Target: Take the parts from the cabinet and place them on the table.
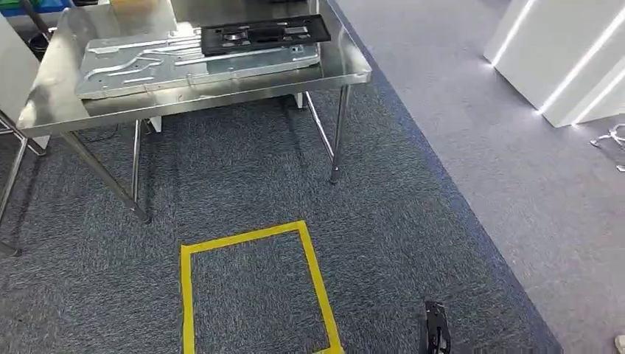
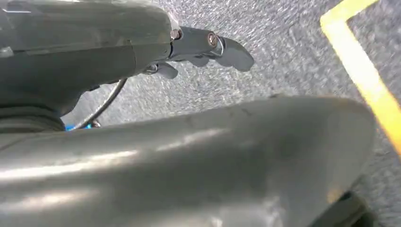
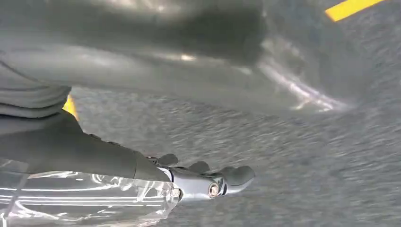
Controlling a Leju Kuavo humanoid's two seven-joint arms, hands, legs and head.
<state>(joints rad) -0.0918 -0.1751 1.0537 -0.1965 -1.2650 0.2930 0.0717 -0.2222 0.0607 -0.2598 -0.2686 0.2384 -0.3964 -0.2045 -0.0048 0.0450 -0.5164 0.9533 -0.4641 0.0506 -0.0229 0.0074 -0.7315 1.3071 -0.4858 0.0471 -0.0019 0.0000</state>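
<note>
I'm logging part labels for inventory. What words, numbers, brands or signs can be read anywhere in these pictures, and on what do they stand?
None: no readable text in any view.
The silver metal panel and the black part on the steel table show only stamped ridges and cut-outs.
The yellow tape square on the carpet is a plain outline without writing.
The wrist views are too blurred for any small marking.
</note>
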